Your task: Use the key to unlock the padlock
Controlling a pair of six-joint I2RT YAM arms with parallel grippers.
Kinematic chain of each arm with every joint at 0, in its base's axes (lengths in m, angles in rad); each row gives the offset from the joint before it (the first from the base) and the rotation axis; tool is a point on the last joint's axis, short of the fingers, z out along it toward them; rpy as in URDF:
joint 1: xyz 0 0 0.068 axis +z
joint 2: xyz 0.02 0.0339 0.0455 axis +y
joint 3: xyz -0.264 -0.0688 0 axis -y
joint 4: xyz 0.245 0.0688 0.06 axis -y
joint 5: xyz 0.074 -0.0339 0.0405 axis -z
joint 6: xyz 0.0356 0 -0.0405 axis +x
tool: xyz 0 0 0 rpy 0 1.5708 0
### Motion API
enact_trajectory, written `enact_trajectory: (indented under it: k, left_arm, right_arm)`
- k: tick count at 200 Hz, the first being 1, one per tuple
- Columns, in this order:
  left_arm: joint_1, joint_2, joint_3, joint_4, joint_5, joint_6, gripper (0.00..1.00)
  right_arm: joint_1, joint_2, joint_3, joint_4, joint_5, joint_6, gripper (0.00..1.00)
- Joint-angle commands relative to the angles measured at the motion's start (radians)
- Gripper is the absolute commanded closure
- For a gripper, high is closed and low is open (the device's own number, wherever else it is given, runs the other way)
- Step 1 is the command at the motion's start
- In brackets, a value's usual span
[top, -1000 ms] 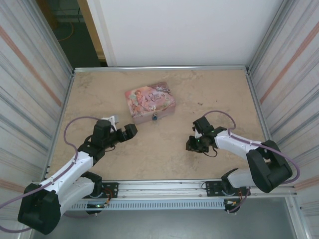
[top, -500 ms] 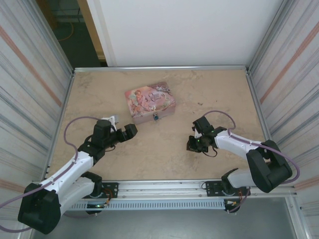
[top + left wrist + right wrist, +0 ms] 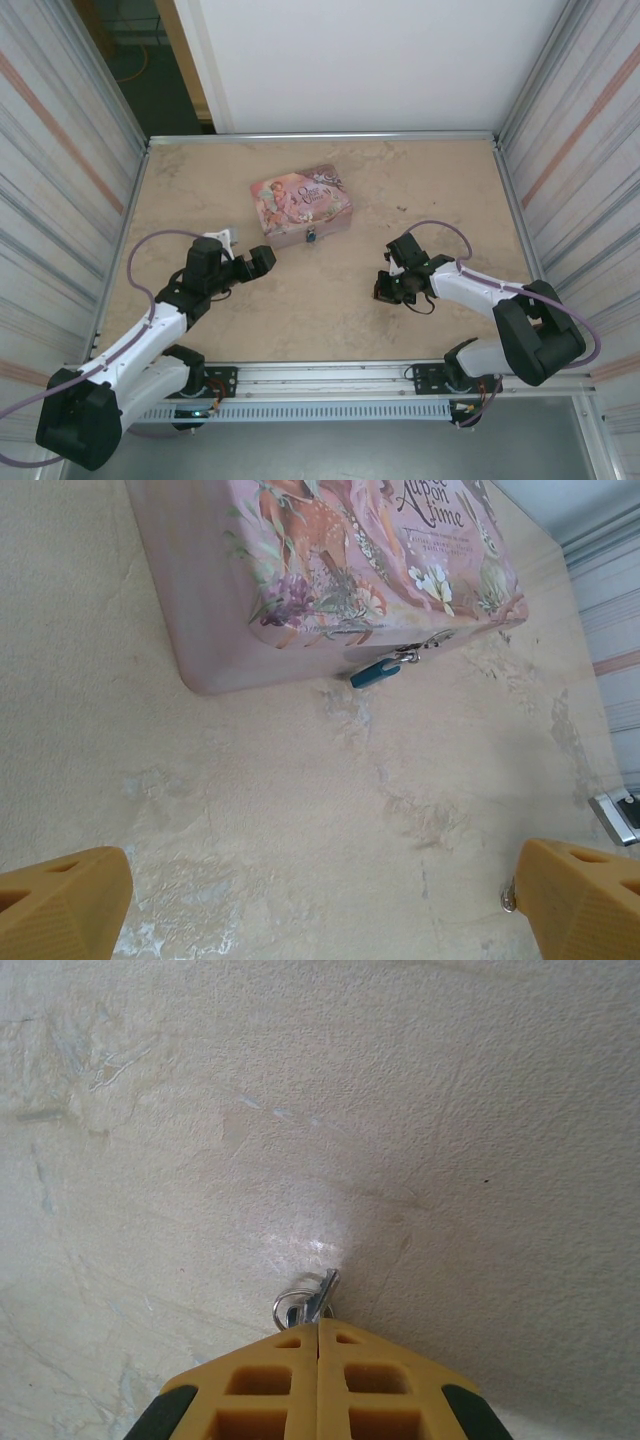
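The right end effector (image 3: 318,1328) is closed low over the table (image 3: 450,1110) and grips the key (image 3: 323,1292), which sticks out from between its tips together with a small ring (image 3: 288,1310). The left end effector (image 3: 320,900) stands wide open, holding nothing, near the tin (image 3: 300,570). The padlock (image 3: 377,672) hangs on the front of the tin, well apart from the key.

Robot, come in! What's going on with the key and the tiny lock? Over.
Right gripper shut on key, low at table. Left gripper open, facing pink tin. Padlock hanging on tin's front; nothing in the way.
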Motion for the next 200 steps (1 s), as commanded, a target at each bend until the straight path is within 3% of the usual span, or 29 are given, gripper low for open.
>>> enact_trajectory:
  k: [1,74,91,106,200]
  left_arm:
    - [-0.004,-0.011,0.033,0.003,-0.018,0.022,0.01]
    - [-0.004,0.004,0.046,0.007,-0.014,0.029,0.01]
    - [-0.004,0.006,0.046,0.008,-0.015,0.029,0.01]
    - [-0.004,0.008,0.048,0.007,-0.014,0.029,0.01]
    - [-0.003,-0.001,0.044,-0.003,-0.018,0.033,0.01]
  right_arm:
    - [-0.003,-0.024,-0.004,-0.015,0.009,0.009,1.00]
    - [-0.015,-0.051,0.007,-0.051,0.022,0.002,1.00]
    - [-0.017,-0.047,0.008,-0.051,0.021,0.013,0.84]
    - [-0.017,-0.035,0.008,-0.043,0.014,0.020,0.78]
    - [-0.004,0.027,0.024,-0.005,-0.007,0.034,0.77]
